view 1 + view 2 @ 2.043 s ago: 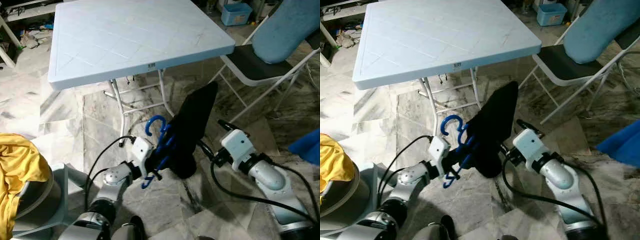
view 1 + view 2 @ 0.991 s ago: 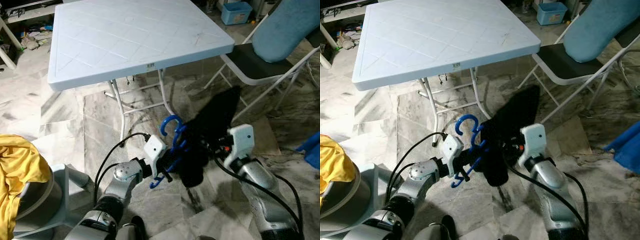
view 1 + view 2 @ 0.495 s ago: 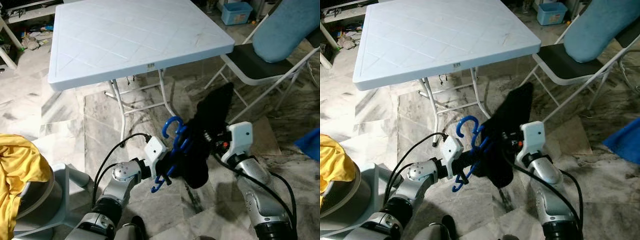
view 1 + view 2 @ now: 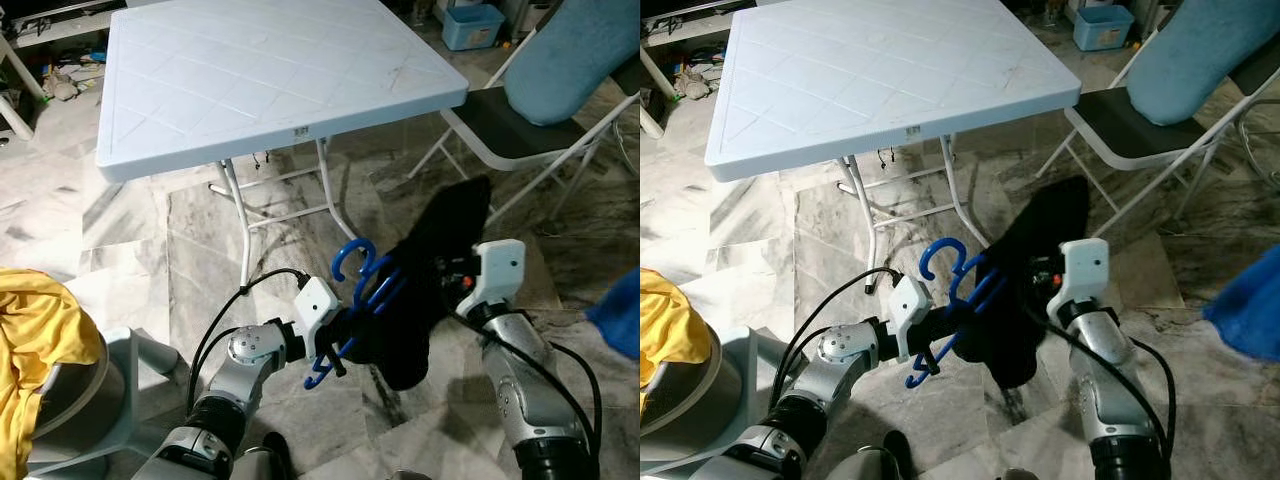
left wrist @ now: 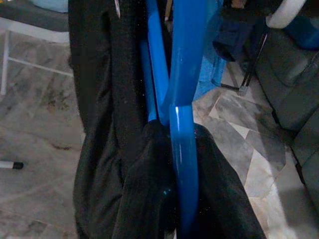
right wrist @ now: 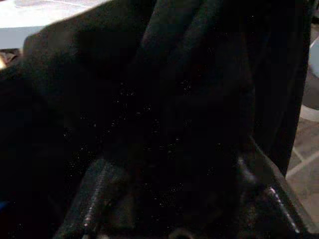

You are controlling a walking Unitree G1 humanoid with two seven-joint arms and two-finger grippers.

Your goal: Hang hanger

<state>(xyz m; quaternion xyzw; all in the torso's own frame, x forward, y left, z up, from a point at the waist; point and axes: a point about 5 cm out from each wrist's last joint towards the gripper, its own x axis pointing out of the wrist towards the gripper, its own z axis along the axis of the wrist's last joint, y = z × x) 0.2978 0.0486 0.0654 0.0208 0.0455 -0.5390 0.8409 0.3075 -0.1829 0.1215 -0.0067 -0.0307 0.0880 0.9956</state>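
Both grippers are working: left gripper (image 4: 335, 345) clamping the blue hanger (image 4: 362, 285), hook toward 12; I'm steadying the black garment (image 4: 425, 290), pinched by right gripper (image 4: 440, 275) at 3.

The small label on the table (image 4: 250, 80) edge is too small to read.

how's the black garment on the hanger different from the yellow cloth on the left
The black garment is draped over the blue hanger and held up above the floor between the left gripper and right gripper; the yellow cloth lies bunched over the rim of a grey bucket, away from both grippers. The black garment hangs long and stretched out; the yellow cloth is heaped. Both are soft fabric.
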